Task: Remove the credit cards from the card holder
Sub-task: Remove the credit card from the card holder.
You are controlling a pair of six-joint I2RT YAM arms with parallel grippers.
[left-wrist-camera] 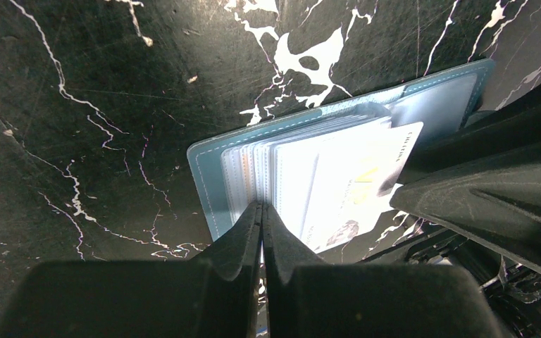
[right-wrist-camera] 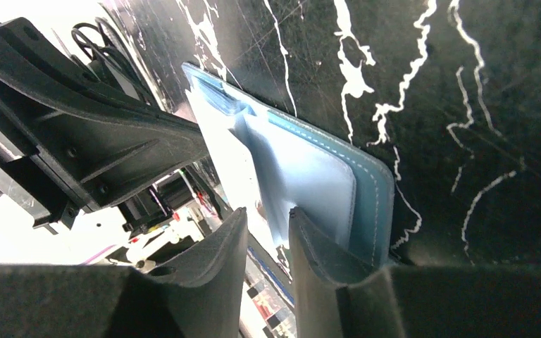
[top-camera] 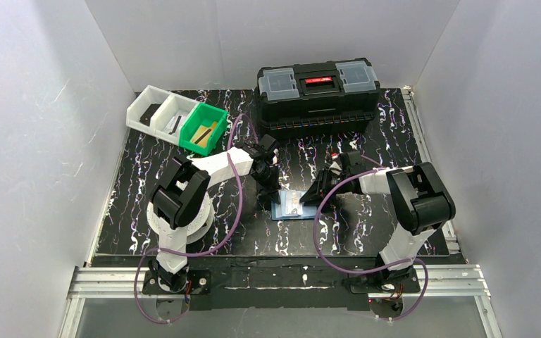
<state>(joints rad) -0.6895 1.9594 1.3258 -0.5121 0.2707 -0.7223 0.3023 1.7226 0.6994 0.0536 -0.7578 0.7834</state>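
The blue card holder (top-camera: 292, 205) lies open on the black marbled table between both arms. In the left wrist view its clear sleeves fan out, and a white credit card (left-wrist-camera: 345, 186) sticks partway out of them toward the right arm's finger (left-wrist-camera: 479, 190). My left gripper (left-wrist-camera: 261, 205) is shut, its tips down on the sleeves near the holder's blue edge (left-wrist-camera: 208, 176). My right gripper (right-wrist-camera: 268, 211) is open with a narrow gap, at the holder's other end (right-wrist-camera: 366, 190). The pale card's edge (right-wrist-camera: 229, 176) lies just beyond that gap.
A green bin (top-camera: 203, 128) with a tan flat piece inside stands at the back left, next to a white divided bin (top-camera: 156, 111). A large black toolbox (top-camera: 318, 95) sits at the back centre. White walls close in three sides.
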